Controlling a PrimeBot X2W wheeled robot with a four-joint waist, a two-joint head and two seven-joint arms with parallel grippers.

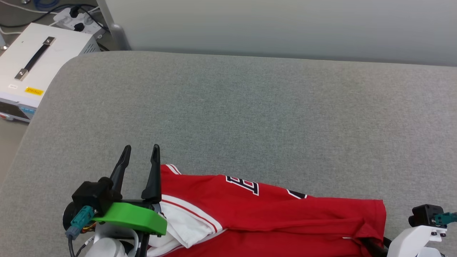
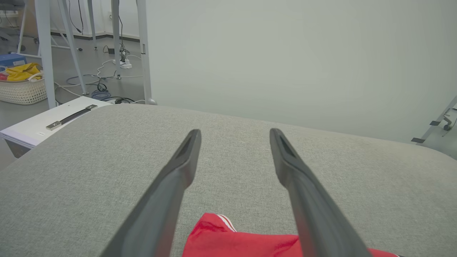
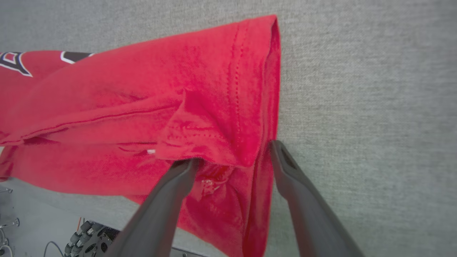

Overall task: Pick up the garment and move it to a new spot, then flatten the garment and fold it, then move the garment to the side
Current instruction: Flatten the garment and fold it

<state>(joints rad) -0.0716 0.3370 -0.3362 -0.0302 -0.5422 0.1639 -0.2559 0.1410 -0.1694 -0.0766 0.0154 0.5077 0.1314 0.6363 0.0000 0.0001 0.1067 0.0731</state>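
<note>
I see the creased red jersey garment (image 1: pixel 271 210) folded lengthwise along the grey woven table's (image 1: pixel 250 107) near edge. The left gripper (image 1: pixel 141 147) gapes empty. The right gripper (image 3: pixel 234 153) gapes astride the stitched hem.

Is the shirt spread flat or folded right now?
Folded: the shirt is doubled over lengthwise, lettering cut off at the crease, layers stacked at its hem.

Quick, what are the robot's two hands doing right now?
Left gripper: open, holding nothing.
Right gripper: open around an edge of the garment, not clamped on it.
</note>
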